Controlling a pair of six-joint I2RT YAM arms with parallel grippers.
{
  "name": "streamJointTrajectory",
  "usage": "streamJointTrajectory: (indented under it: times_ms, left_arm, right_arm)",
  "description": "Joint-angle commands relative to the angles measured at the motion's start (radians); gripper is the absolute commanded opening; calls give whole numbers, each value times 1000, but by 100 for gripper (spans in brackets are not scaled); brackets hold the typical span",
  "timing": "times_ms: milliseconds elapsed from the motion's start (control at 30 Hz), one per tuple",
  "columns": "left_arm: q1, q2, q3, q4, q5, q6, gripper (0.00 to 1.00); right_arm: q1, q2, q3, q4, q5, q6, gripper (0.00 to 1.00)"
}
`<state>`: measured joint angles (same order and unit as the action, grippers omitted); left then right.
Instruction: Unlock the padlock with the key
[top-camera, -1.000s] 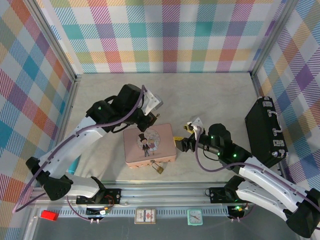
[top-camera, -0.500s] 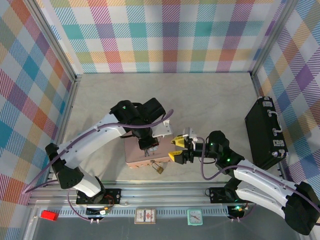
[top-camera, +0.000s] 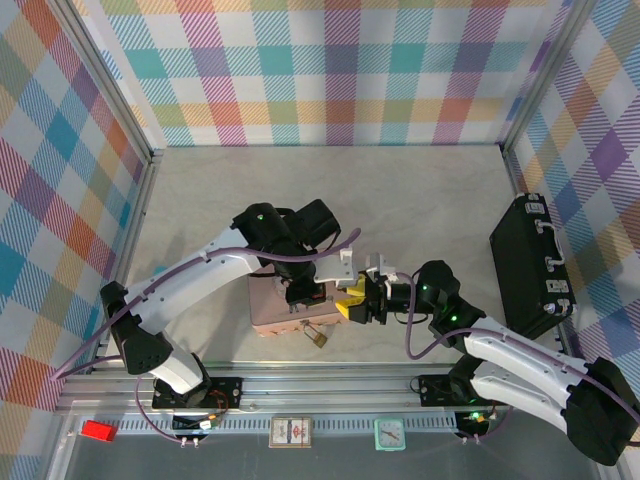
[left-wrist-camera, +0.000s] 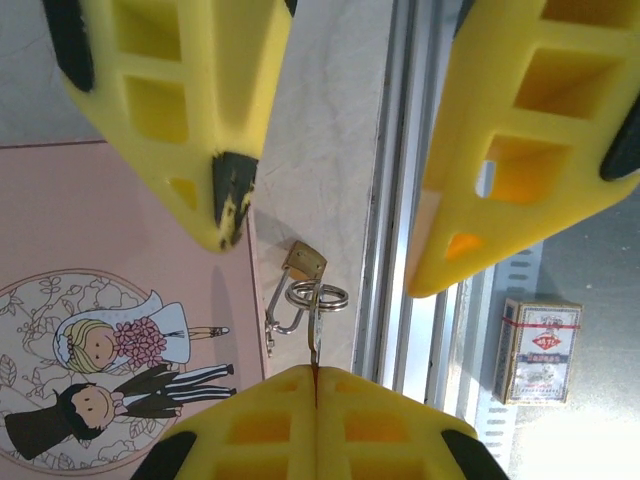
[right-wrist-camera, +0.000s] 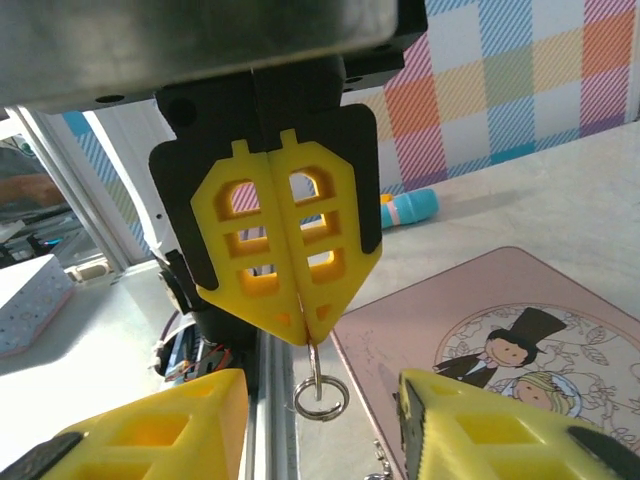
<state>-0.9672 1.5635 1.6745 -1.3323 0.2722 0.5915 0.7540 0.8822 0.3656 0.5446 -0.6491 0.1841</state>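
Yellow left gripper (left-wrist-camera: 315, 378) pinches the key (left-wrist-camera: 316, 345); spread right gripper (right-wrist-camera: 320, 410) should take the key by its ring; the padlock (left-wrist-camera: 305, 262) lies twelve o'clock of the key tip.

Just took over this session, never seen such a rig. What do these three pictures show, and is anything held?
Two robot arms with yellow two-finger grippers work over a grey table. The overhead picture looks down from behind them; the other two come from wrist cameras. On the table lie a pink tin with a wedding-couple drawing, a tiny brass padlock at its near edge and a black case on the right. The left gripper is shut on the slim metal key, whose ring hangs below. The right gripper is open, a finger on either side of that ring.
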Motion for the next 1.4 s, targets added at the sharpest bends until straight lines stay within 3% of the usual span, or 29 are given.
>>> streamJointTrajectory:
  times_ms: [0,933,967,1067,1200,1367]
  left_arm:
    - [-8,8,35,-7,35,31,0]
    - [-10,20,36,36,36,28,0]
    - [-10,20,34,38,36,29,0]
    - [-10,17,28,39,25,29,0]
    - [-10,7,16,48,10,24,0]
    - [-10,9,22,51,27,24,0]
  right_arm:
    - [4,13,10,45,-63,11,41]
    - [3,48,25,80,-111,47,18]
    - [4,45,23,79,-106,48,19]
    - [4,27,12,80,-69,42,41]
    - [4,-13,-17,80,-9,40,39]
    - [4,12,6,57,-41,35,34]
